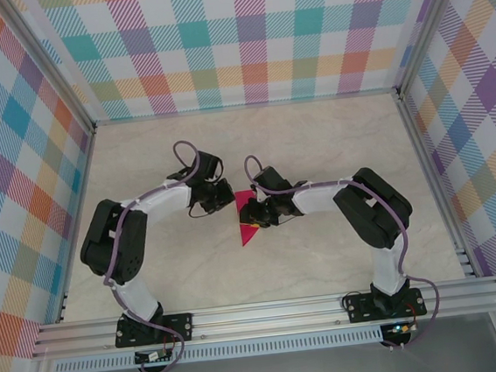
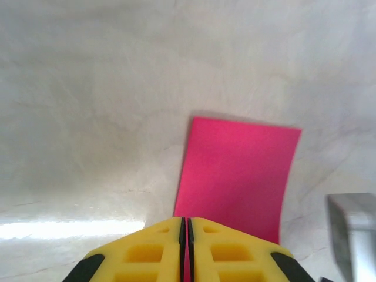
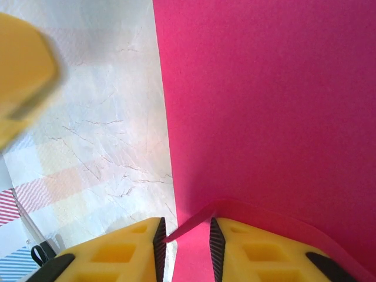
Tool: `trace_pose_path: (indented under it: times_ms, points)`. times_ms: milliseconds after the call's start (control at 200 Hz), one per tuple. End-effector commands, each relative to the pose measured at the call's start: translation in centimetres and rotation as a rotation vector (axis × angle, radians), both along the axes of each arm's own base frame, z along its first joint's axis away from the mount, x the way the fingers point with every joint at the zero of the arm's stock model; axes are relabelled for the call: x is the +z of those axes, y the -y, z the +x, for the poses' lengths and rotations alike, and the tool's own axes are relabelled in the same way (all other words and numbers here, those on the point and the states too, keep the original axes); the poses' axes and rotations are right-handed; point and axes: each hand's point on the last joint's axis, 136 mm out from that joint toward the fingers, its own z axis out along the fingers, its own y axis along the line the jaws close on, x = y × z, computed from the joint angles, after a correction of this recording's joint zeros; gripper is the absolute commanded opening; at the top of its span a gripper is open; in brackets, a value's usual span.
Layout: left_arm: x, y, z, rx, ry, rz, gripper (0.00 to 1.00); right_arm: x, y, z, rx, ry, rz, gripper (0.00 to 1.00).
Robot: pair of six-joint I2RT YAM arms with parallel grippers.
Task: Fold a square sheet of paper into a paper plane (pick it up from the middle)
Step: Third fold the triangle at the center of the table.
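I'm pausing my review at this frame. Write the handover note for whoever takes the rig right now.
Left gripper: nearly shut near the pink paper, holding nothing.
Right gripper: jaws apart, with a curled paper edge lying in the gap, not clamped.
Paper: between the two grippers at the middle of the table. From above it shows a folded point toward the arm bases.
Done: some folds are in; I cannot tell how many.
Left: probably press the remaining creases, then set the plane down.

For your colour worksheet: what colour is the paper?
The paper is plain magenta-pink; right wrist view shows it best.
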Motion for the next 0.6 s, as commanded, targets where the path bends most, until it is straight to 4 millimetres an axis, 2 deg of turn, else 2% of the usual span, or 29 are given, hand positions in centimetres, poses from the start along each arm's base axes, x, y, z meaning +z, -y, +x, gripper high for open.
trace_pose_path:
  times_ms: [0,145,470,600]
  points:
    - [1.0,-2.4,-0.4,0.057,0.009,0.022,0.12,-1.8,1.0,-0.6,0.001,-0.015,-0.069,0.32]
    - [1.3,-2.4,-1.3,0.041,0.01,-0.002,0.12,-1.5,0.9,-0.5,0.001,-0.003,-0.053,0.32]
    - [0.8,-0.9,-3.0,-0.027,-0.025,-0.1,0.12,-0.9,1.0,-0.5,0.005,0.024,-0.037,0.35]
    - [0.8,-0.1,-3.3,-0.059,-0.013,-0.132,0.12,-1.0,1.2,-0.4,0.0,0.021,-0.048,0.27]
